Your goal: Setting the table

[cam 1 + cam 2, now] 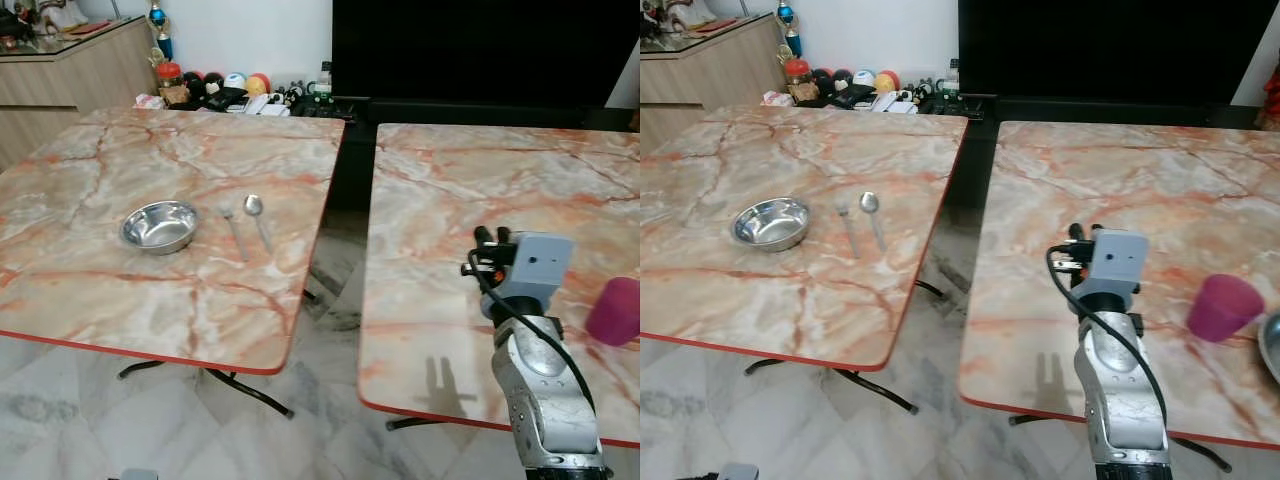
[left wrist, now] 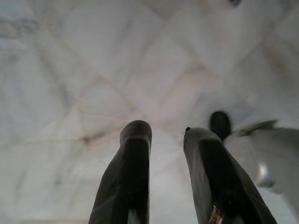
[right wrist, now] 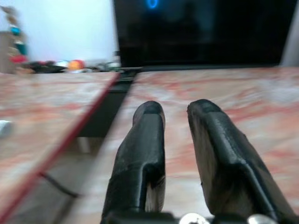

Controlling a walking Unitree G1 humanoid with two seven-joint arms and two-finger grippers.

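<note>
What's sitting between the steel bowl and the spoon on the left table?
A fork lies between the steel bowl and the spoon, roughly parallel to the spoon, touching neither. Both eye views show this.

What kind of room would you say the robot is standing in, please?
Probably a home living or dining room: two marble-patterned folding tables with red edges, a large dark television screen above a cluttered low stand, and a round steel bowl beside cutlery.

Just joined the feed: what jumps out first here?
Two marble-patterned tables stand side by side with a gap between. The left table carries a steel bowl with a fork and spoon beside it. The right gripper hovers over the right table, near a purple cup.
</note>
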